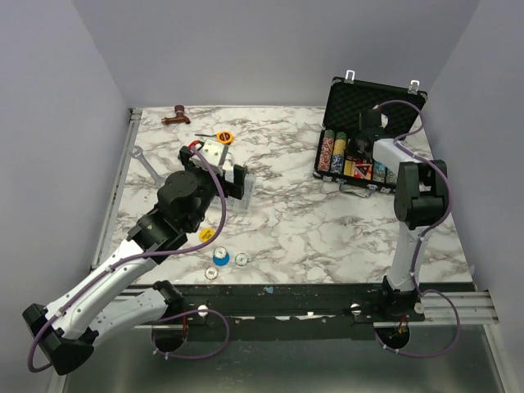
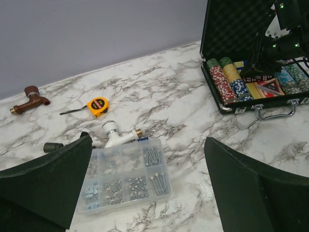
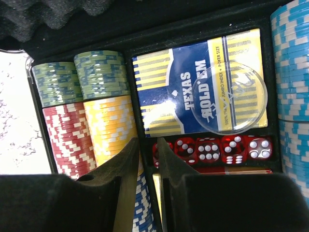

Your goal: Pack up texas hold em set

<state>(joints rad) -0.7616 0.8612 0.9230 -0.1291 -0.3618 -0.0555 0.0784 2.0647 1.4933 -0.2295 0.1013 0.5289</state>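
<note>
The black case stands open at the back right, its foam lid up. It holds rows of green, red, yellow and blue chips, a blue-and-yellow card box with a clear disc on it, and red dice. My right gripper hovers inside the case over the divider between chips and dice, jaws almost together with nothing between them. A yellow disc, a blue disc and a white disc lie near the front left. My left gripper is wide open and empty.
A clear compartment box of screws lies under my left gripper. Beside it are a white pipe fitting, a yellow tape measure and a brown tap. Another small disc lies by the front edge.
</note>
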